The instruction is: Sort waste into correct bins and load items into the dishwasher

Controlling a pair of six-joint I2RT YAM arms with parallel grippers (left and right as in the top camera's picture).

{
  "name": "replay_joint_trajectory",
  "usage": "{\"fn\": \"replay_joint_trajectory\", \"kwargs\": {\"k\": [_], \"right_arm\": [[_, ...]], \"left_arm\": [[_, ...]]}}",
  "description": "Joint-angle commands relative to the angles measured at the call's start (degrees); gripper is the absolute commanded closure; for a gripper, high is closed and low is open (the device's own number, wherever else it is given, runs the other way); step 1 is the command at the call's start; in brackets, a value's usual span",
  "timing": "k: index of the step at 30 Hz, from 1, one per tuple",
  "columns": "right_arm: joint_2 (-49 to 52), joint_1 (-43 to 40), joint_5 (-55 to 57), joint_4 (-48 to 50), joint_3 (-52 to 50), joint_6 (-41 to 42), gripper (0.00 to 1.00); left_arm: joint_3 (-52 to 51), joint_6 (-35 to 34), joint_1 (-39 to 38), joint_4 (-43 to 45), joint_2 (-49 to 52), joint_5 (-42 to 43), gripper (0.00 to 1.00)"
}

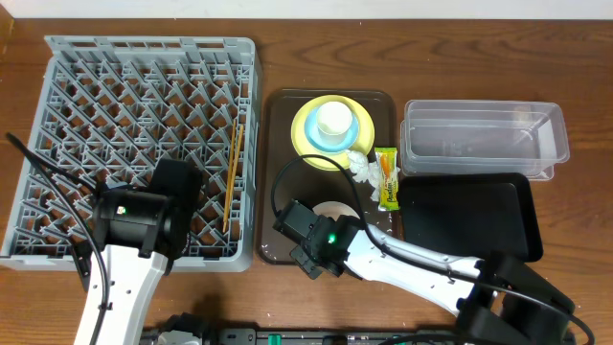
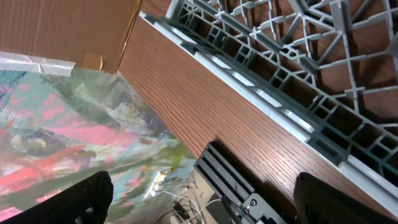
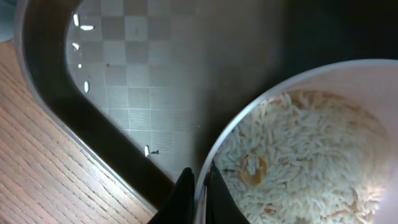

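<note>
Status: early stage, with one item of five loaded.

The right gripper [image 3: 198, 190] is pinched on the near rim of the white bowl [image 3: 239, 121], one finger inside and one outside. The bowl sits on the brown serving tray [image 1: 278, 172] and holds the food crumbs [image 3: 311, 149] – these have not yet been emptied into a bin.

Ahead of this gripper, on the same tray, the white cup [image 1: 334, 120] stands in the light blue bowl [image 1: 356, 132] on the yellow plate [image 1: 299, 136]. None of these is loaded.

Ahead and to its right lie the crumpled tissue [image 1: 361, 168] and the snack wrapper [image 1: 387, 180]. Both are outside the bins.

Further to its right, the clear tub [image 1: 479, 144] and the black tray [image 1: 469, 216] show no contents.

To its left, the chopsticks [image 1: 233, 177] lie in the dish rack [image 1: 134, 96] – the only item placed.

The left gripper [image 2: 199, 205] is spread wide and holds nothing. It hangs by the rack's near edge.

Judged next step: tip the crumbs into a bin, then rack the bowl.
</note>
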Motion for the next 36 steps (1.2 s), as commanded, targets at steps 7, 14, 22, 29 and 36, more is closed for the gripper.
{"fn": "replay_joint_trajectory", "kwargs": {"k": [7, 14, 22, 29, 36], "right_arm": [[-3.9, 0.1, -0.3, -3.4, 1.6, -1.0, 0.99], [-11.2, -2.7, 2.6, -13.1, 8.3, -3.0, 0.99], [-22.2, -13.7, 1.2, -17.4, 10.2, -3.1, 0.99], [-25.3, -34.8, -12.9, -14.3, 10.2, -7.8, 0.99], [-23.8, -53.0, -24.3, -10.5, 10.2, -9.5, 0.99]], "left_arm": [[0.0, -1.3, 0.2, -4.2, -0.2, 0.0, 0.07], [0.0, -1.3, 0.2, -4.2, -0.2, 0.0, 0.07], [0.0, -1.3, 0.2, -4.2, -0.2, 0.0, 0.07], [0.0, -1.3, 0.2, -4.2, -0.2, 0.0, 0.07], [0.0, -1.3, 0.2, -4.2, -0.2, 0.0, 0.07]]}}
